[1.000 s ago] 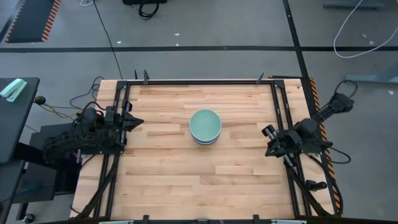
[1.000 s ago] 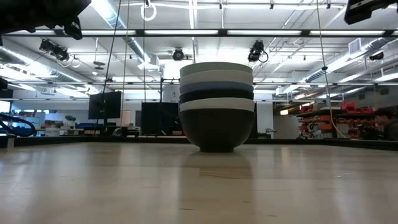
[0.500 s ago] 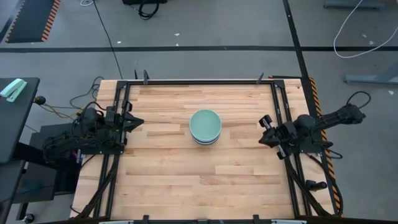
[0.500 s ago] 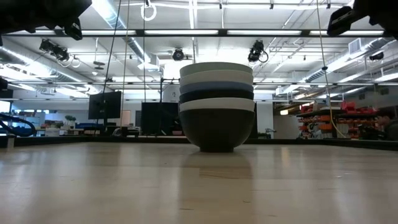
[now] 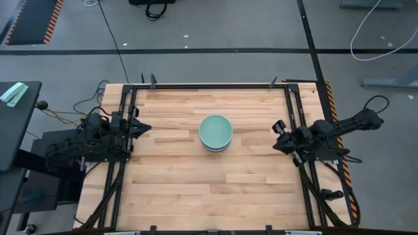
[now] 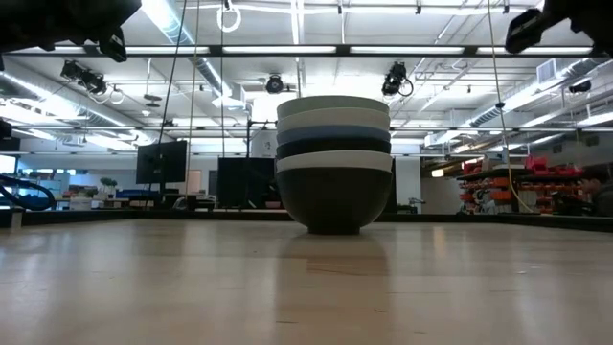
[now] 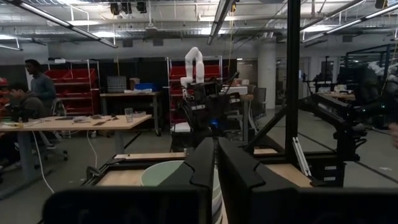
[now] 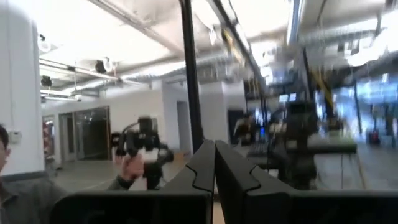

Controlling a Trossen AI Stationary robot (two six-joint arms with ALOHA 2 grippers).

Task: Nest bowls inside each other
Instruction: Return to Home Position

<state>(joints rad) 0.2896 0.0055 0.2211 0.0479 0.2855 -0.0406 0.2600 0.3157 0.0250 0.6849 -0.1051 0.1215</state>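
Several bowls stand nested in one stack point(image 5: 215, 133) at the middle of the table. The low view shows the stack point(image 6: 333, 163) resting on a black bottom bowl, with white, black, blue and white rims above it and a pale mint green bowl on top. My left gripper point(image 5: 145, 128) hovers at the table's left edge, pointing at the stack, its fingers point(image 7: 205, 163) together. My right gripper point(image 5: 277, 136) hovers at the right edge, also shut point(image 8: 214, 163) and well away from the bowls. The mint rim point(image 7: 163, 174) shows past the left fingers.
Black metal rails point(image 5: 124, 150) point(image 5: 302, 111) run along the table's left and right sides. Bare wood lies all around the stack. People sit at a desk point(image 7: 37, 93) in the room beyond, and a person point(image 8: 134, 165) shows in the right wrist view.
My right gripper has swung toward the table's far edge and turned, so that it points across the table toward the stack instead of toward the near left. The stack and my left gripper have kept still.
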